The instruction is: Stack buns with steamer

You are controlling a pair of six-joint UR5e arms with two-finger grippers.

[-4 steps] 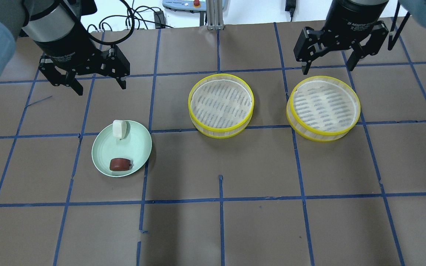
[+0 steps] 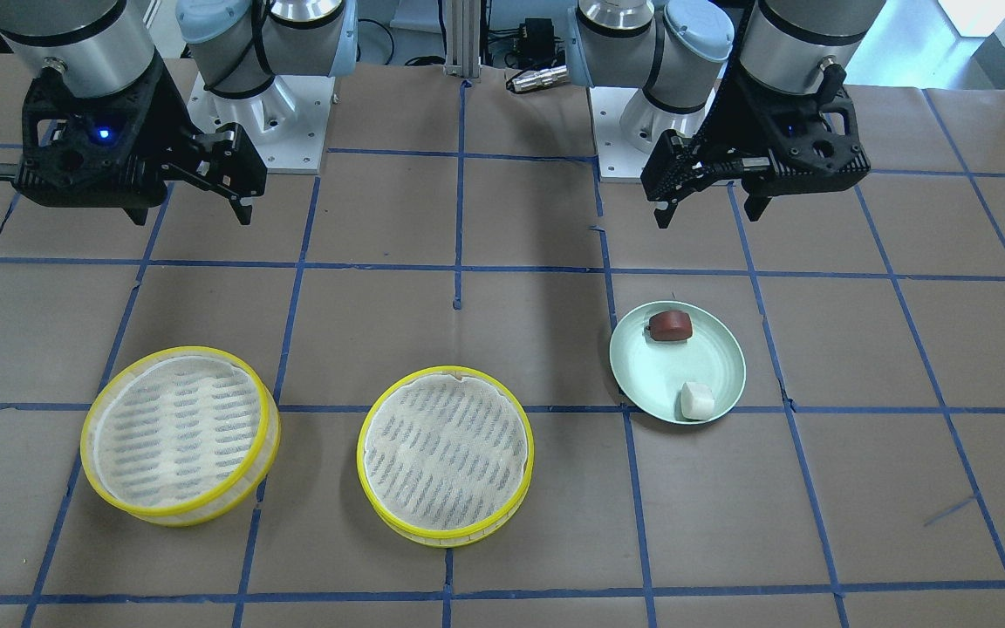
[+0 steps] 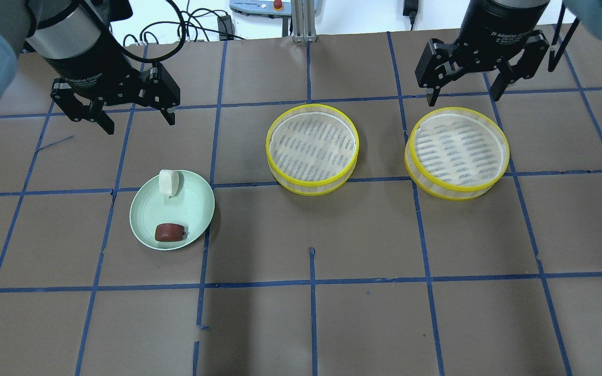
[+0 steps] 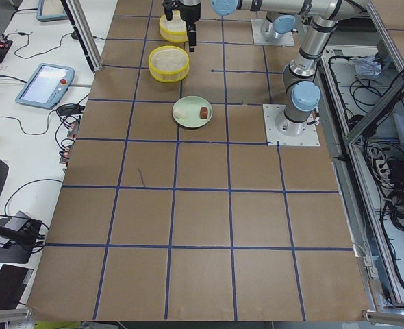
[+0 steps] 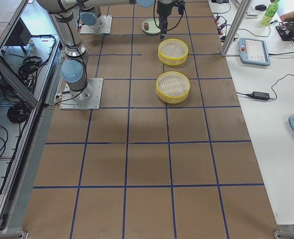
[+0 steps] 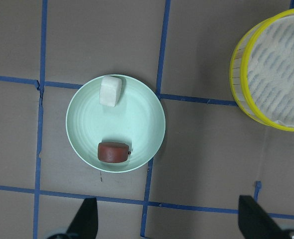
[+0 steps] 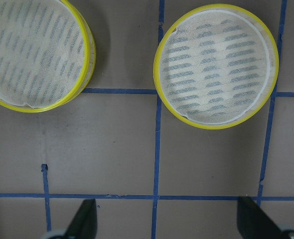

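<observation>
Plate (image 3: 196, 202) with white bun (image 3: 169, 183) and brown bun (image 3: 170, 232) sits nearest our left claw (image 3: 140, 124), hanging wide open and empty like our right claw (image 3: 462, 98).

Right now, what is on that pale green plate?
A white bun near its rim and a reddish-brown bun, apart. The plate surface beneath each is covered.

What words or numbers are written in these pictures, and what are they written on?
"2F Adaptive Gripper": white letters on the black body of the right gripper, overhead view.
"Adaptive Gripper": on the left gripper, fuzzier; any letters before it cannot be made out.
The smaller print under both is too small to read.
</observation>
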